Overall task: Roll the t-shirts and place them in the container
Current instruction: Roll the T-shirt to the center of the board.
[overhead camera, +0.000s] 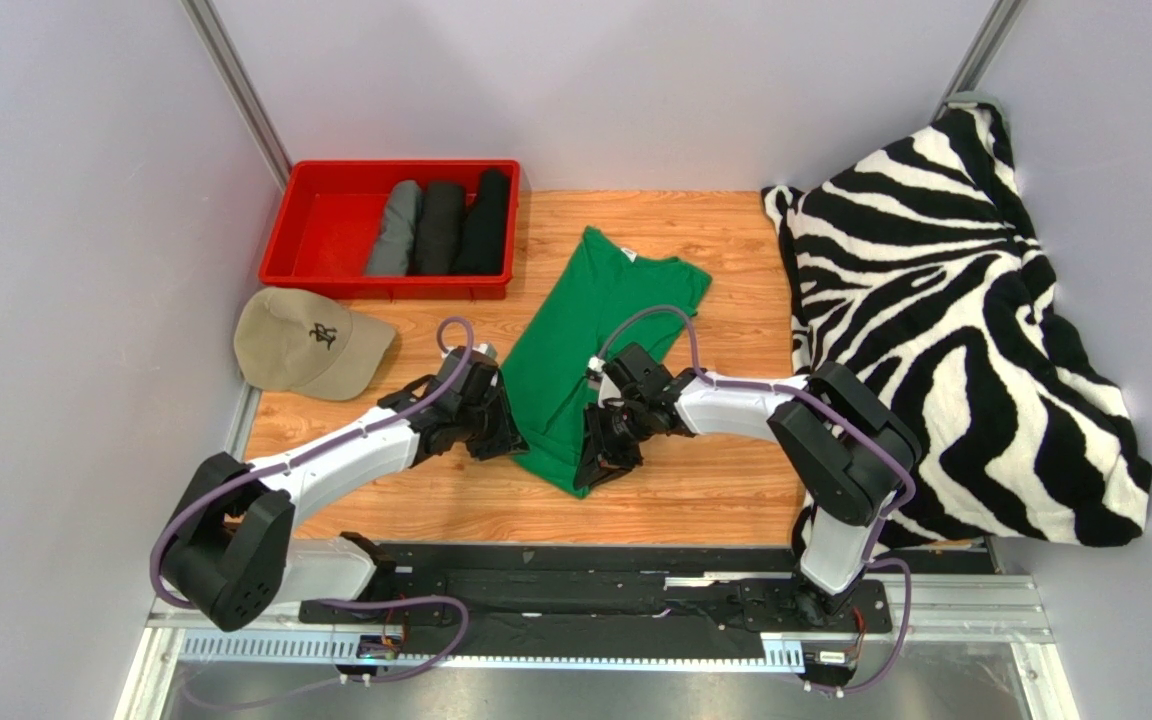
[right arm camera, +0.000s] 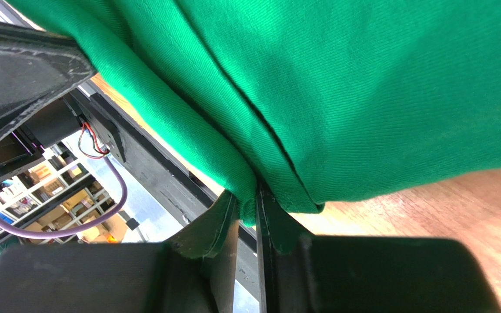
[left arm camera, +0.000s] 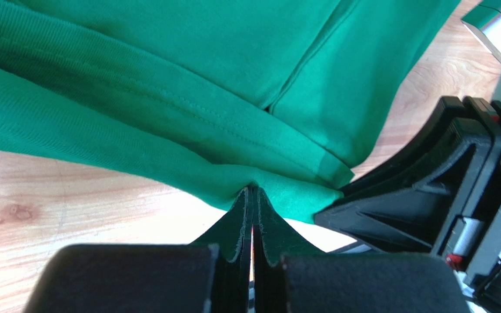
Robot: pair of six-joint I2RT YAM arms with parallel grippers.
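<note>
Pinching the near hem of the green t-shirt [overhead camera: 567,330], we have both jaws clenched on it so the roll starts straight.

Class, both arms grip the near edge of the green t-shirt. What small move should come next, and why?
Probably lift the hem slightly and turn it over towards the collar to start the roll. Both arms' jaws are shut on the near hem of the green t-shirt, which lies flat in a narrow strip, not yet rolled, unlike the three rolled shirts in the red tray.
</note>
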